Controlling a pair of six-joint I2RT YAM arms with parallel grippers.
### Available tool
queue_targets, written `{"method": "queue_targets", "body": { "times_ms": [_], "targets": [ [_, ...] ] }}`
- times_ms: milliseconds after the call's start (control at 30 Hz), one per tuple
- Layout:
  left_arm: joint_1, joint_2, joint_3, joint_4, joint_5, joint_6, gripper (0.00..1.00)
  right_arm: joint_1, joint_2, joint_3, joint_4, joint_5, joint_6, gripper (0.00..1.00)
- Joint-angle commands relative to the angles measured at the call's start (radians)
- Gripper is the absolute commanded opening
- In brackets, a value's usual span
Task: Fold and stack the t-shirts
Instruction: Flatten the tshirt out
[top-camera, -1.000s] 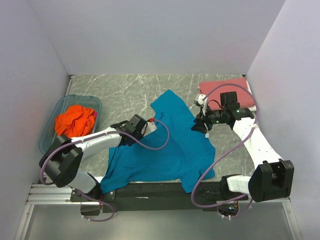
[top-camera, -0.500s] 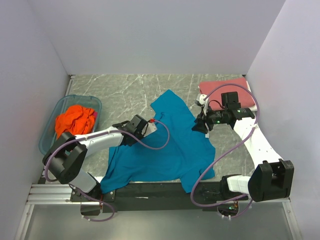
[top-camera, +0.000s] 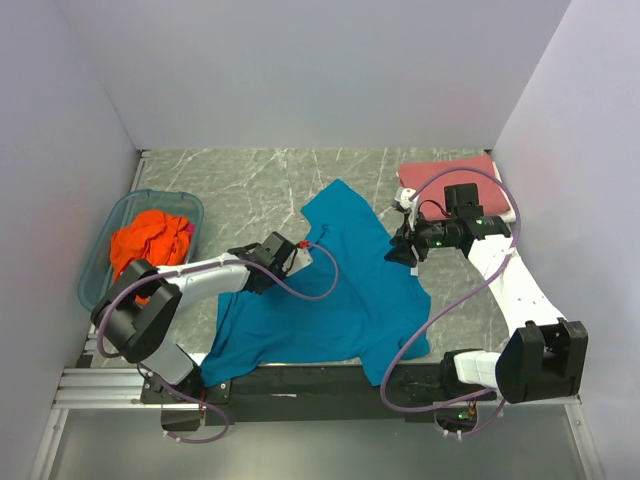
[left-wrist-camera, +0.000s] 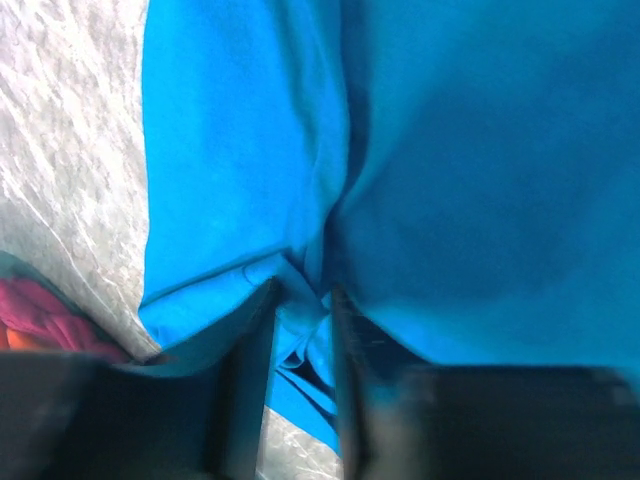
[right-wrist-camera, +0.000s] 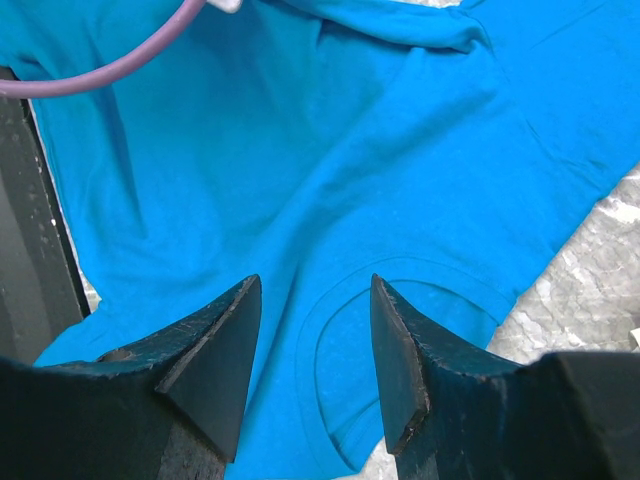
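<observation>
The teal shirt (top-camera: 340, 300) lay spread on the desk (top-camera: 250, 180). The left claw (left-wrist-camera: 300, 300) pinched a fold at its left edge. The right claw (right-wrist-camera: 314, 290) hung half open over the shirt. The cloth looked soft and floppy, so edges seemed best to grab. Far right lay the red shirt (top-camera: 445, 172).

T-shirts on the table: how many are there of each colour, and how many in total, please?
teal blue t-shirt: 1
dusty red t-shirt: 1
bright orange t-shirt: 1
Total: 3
A pink bit of cloth beside the orange one is not counted, as I cannot tell whether it is a shirt.
</observation>
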Motion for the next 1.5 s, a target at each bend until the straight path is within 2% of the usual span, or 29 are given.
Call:
{"method": "queue_targets", "body": {
  "times_ms": [0,67,100,167,400,633,800,1033,1067,1100,1133,1200,1233,1267,1300,1367,1433,1467],
  "targets": [
    [0.009,-0.013,-0.001,0.024,-0.024,-0.001,0.29,-0.009,-0.002,0.006,-0.002,-0.024,-0.01,0.54],
    [0.012,-0.027,0.002,0.028,-0.031,-0.005,0.18,-0.01,-0.004,0.006,-0.003,-0.024,-0.01,0.54],
    [0.015,-0.036,-0.003,0.035,-0.039,-0.005,0.09,-0.01,-0.002,0.006,-0.005,-0.024,-0.01,0.55],
    [0.021,-0.065,-0.013,0.058,-0.05,-0.005,0.01,-0.01,-0.001,0.006,-0.002,-0.024,-0.01,0.54],
    [0.073,-0.186,-0.018,0.094,-0.048,-0.039,0.01,-0.01,0.004,0.006,0.0,-0.018,-0.005,0.54],
    [0.116,-0.284,-0.009,0.073,0.053,-0.051,0.01,-0.01,0.01,0.008,0.006,-0.013,0.001,0.54],
    [0.171,-0.251,0.011,0.131,0.051,-0.059,0.01,-0.009,0.013,0.011,0.007,-0.01,0.009,0.55],
    [0.294,-0.096,0.103,0.232,0.079,-0.071,0.01,-0.01,0.011,0.007,0.011,-0.01,0.012,0.54],
    [0.311,-0.076,0.13,0.275,0.062,-0.111,0.04,-0.012,0.016,0.009,0.012,-0.01,0.012,0.54],
    [0.351,-0.056,0.147,0.301,0.036,-0.146,0.14,-0.012,0.019,0.011,0.008,-0.01,0.01,0.54],
    [0.369,-0.023,0.169,0.315,-0.047,-0.189,0.23,-0.01,0.021,0.011,0.004,-0.013,0.01,0.55],
    [0.424,0.008,0.262,0.28,-0.137,-0.355,0.48,-0.01,0.021,0.008,0.001,-0.012,0.007,0.54],
    [0.448,0.046,0.307,0.238,-0.19,-0.431,0.52,-0.01,0.022,0.006,0.003,-0.012,0.007,0.54],
    [0.471,0.065,0.409,0.172,-0.192,-0.543,0.56,-0.01,0.021,0.004,0.004,-0.012,0.007,0.54],
    [0.515,0.083,0.457,0.059,-0.183,-0.588,0.6,-0.01,0.021,0.004,0.004,-0.009,0.007,0.54],
    [0.546,0.113,0.549,-0.037,-0.116,-0.657,0.63,-0.01,0.021,0.004,0.004,-0.01,0.006,0.55],
    [0.56,0.072,0.553,-0.083,-0.02,-0.638,0.57,-0.01,0.024,0.004,0.003,-0.013,0.004,0.54],
    [0.56,0.049,0.519,-0.088,0.084,-0.615,0.57,-0.01,0.03,0.006,0.003,-0.013,0.003,0.54]
  ]
}}
